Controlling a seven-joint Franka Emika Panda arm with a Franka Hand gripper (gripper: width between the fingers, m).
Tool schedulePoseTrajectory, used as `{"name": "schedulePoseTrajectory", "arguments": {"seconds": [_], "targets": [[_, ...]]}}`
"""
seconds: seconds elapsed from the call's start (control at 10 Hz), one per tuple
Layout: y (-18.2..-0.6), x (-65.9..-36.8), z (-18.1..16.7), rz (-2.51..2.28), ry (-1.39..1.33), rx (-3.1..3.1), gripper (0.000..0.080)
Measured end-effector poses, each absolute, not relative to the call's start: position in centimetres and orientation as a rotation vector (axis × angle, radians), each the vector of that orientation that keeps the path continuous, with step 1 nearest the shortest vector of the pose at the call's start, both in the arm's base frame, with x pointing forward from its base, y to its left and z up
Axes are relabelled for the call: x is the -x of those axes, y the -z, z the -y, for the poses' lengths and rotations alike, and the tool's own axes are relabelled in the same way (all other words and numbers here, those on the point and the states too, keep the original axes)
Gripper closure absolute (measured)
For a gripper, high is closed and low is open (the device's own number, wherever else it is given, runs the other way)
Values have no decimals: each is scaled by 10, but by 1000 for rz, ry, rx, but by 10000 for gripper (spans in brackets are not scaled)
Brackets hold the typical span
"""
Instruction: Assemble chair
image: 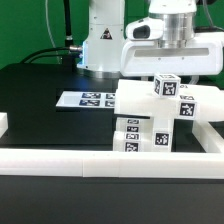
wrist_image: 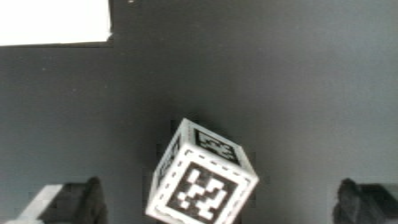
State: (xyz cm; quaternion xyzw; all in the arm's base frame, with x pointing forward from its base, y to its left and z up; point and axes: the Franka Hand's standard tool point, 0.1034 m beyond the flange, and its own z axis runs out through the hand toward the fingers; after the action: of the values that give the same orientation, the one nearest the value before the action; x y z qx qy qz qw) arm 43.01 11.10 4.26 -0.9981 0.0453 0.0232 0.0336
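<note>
Chair assembly, part-fetching stage. In the exterior view the partly built chair (image: 150, 118) stands as a blocky white cluster of tagged panels and bars against the long white border rail (image: 110, 158) at the near edge of the black bench (image: 40, 85); the marker board (image: 88, 99) lies flat on the bench just beside it, toward the exterior view's left. One small tagged block (image: 167, 87) sits at the top of the cluster, in front of the arm. The wrist view shows a block (wrist_image: 203, 176), a small white piece with black-and-white tags on three visible faces, tilted rather than square to the camera. The claw (wrist_image: 217, 204) hangs over it with its fingers (wrist_image: 63, 203) spread wide, one at each side of the block and well apart from it; nothing is pinched. Whether the block is already seated in the body, merely resting on it or clear of it cannot be told from either view. By judgement, the step in hand is the approach to this block, before any grasp. The next move calls for a rotation of the wrist so that the fingers face two flat, opposite sides of the skewed block, then a straight descent and a closing on it; a grip taken across the corners would likely twist the piece or push it askew.
</note>
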Motion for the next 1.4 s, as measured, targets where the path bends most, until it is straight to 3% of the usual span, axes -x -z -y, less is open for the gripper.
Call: {"name": "schedulePoseTrajectory", "arguments": {"seconds": [0.3,1.4], "targets": [[-18,-414,-110,-145,-50,3087,151],[-8,-430,-110,-156,-47,3088,151]]}}
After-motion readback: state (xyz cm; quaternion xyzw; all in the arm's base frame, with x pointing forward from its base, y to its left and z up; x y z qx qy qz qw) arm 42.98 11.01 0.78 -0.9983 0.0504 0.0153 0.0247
